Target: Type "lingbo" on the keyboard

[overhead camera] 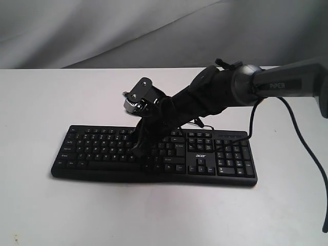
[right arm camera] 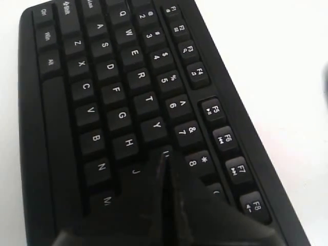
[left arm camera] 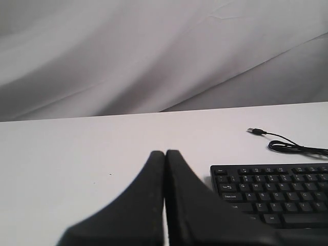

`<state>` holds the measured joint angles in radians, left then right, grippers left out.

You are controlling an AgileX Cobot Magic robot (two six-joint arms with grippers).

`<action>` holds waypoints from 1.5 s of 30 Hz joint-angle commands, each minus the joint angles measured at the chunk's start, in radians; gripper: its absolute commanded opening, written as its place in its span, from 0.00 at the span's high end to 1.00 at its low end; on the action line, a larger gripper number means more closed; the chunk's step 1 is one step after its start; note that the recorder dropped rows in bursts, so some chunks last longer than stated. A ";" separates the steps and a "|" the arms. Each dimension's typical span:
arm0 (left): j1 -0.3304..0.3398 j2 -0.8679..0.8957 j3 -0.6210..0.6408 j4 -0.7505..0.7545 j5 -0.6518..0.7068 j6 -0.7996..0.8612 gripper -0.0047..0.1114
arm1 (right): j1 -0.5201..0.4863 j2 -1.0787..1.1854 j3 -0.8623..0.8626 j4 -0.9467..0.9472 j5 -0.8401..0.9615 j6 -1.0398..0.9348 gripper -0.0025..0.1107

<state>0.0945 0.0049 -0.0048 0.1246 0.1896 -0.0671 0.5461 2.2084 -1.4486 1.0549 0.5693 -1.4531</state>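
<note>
shut-together black fingers of the right gripper [right arm camera: 164, 161] point at the u/i keys of the wide black plastic keyboard [right arm camera: 110, 95] lying on the white table [overhead camera: 154, 210]; no screen shows (letters typed so far are unknowable), probably early, around "i"; left gripper [left arm camera: 165, 155], also closed, hovers off the keyboard's end

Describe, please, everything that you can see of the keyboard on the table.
The keyboard is wide, black and plastic-looking, with white-lettered keys, a number pad at its right end and a small white acer logo. It lies flat on the white table. Its thin black cable lies looped beyond its far edge, plug free. The right pincer, shut, points down at the keys beside Y and H; contact cannot be confirmed.
</note>
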 commanded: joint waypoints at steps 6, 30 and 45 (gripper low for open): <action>-0.005 -0.005 0.005 0.000 -0.006 -0.002 0.96 | 0.002 -0.002 -0.008 -0.001 -0.006 -0.002 0.98; -0.005 -0.005 0.005 0.000 -0.006 -0.002 0.96 | 0.002 0.016 -0.008 0.004 -0.003 0.001 0.98; -0.005 -0.005 0.005 0.000 -0.006 -0.002 0.96 | 0.002 0.029 -0.008 -0.005 0.006 0.001 0.98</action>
<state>0.0945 0.0049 -0.0048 0.1246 0.1896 -0.0671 0.5461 2.2399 -1.4502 1.0549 0.5628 -1.4479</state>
